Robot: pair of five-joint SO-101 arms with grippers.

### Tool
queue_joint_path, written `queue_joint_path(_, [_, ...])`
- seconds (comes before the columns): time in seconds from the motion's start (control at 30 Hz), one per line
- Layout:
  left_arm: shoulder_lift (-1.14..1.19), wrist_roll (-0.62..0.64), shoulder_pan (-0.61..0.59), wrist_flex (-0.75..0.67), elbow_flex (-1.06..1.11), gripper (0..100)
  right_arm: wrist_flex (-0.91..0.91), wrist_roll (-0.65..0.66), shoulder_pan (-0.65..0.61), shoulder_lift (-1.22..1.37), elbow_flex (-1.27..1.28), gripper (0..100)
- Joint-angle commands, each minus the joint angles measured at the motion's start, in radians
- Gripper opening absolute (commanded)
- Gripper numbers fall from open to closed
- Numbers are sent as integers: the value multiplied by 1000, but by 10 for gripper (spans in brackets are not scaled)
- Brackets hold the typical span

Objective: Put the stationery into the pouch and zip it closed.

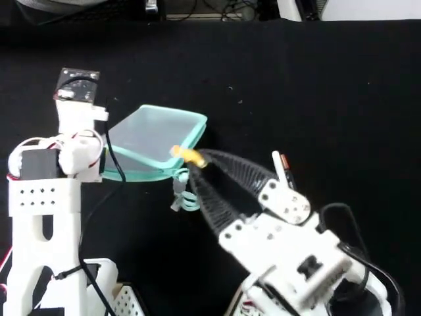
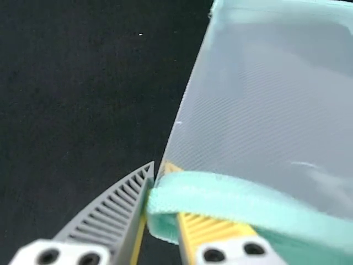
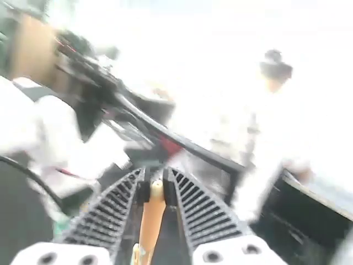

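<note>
Pouch (image 1: 154, 135): translucent with teal edging, left of centre in the high view, over the black table (image 1: 296, 85).
Left gripper (image 2: 160, 178): clamped on the pouch's teal rim.
Right gripper (image 1: 196, 166): closed on an orange stationery stick (image 1: 187, 155), tip touching the pouch's right corner.

We take this for a robotics lab bench, or a corner set up as one. The desk (image 1: 316, 85) is draped in plain black cloth, and two white arms stand at its near edge, one (image 1: 43, 197) beside the other (image 1: 296, 250) — printed shells, servo blocks left bare, a black cable (image 1: 99, 197) looping in the open. A small uncovered circuit board (image 1: 77, 85) sits on one arm, and a perforated white mounting plate (image 1: 128, 299) lies at its foot. Loose cables (image 1: 210, 10) trail past the desk's far edge. From the right wrist we see a bright room with dark frames and pale gear — too blurred to name.
</note>
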Motion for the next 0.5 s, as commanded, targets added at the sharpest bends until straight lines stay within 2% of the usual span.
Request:
queue_joint_path(0.0, [-8, 8, 42, -9, -39, 30, -38, -8, -130, -5, -10, 12])
queue_joint_path(0.1, [-8, 8, 48, -11, -39, 30, -43, -8, -172, -4, 5, 12])
queue_joint_path(0.47, [0, 68, 50, -3, -117, 30, -222, 15, -167, -5, 259, 12])
